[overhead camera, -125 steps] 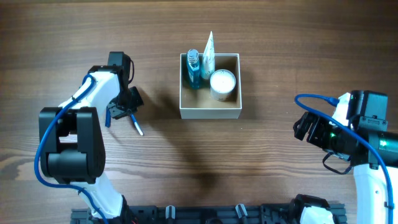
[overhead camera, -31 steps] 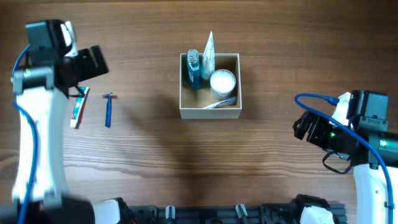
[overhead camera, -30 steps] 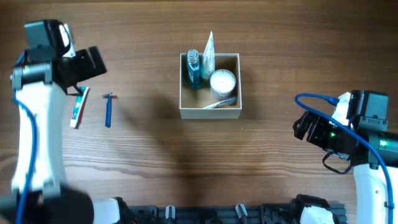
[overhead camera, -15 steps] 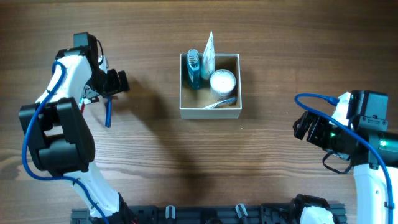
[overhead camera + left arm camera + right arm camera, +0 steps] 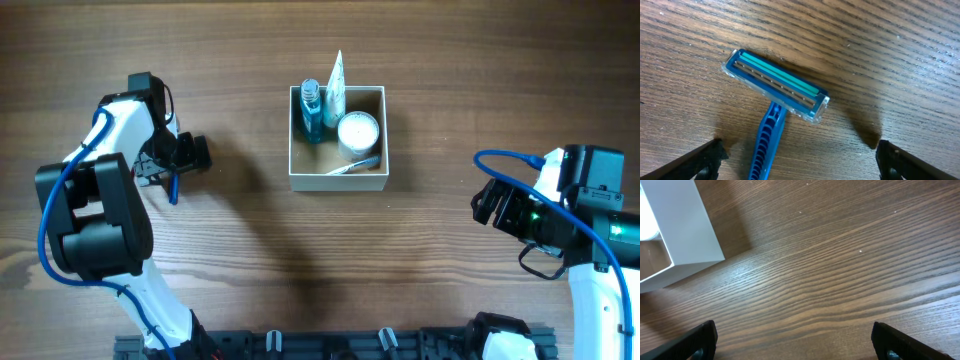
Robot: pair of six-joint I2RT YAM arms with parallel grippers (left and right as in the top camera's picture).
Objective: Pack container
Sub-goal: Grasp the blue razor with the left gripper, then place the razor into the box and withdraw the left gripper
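Both arms are built of smooth white shells joined by chunky black housings, the left arm [image 5: 122, 118] and the right arm [image 5: 598, 300] alike. A thin blue cable [image 5: 42, 225] loops loosely along the outside of each one. The left gripper [image 5: 801, 161] ends in matte black fingertips [image 5: 697, 161], blunt and wedge-shaped.

The razor [image 5: 775, 95] has a bright blue ribbed handle and a clear head with a teal strip. The table [image 5: 300, 280] is dark brown wood with fine wavy grain. The box [image 5: 337, 181] is white outside and tan inside; the bottle [image 5: 312, 118] is blue, the tube [image 5: 337, 80] and jar [image 5: 358, 130] white.
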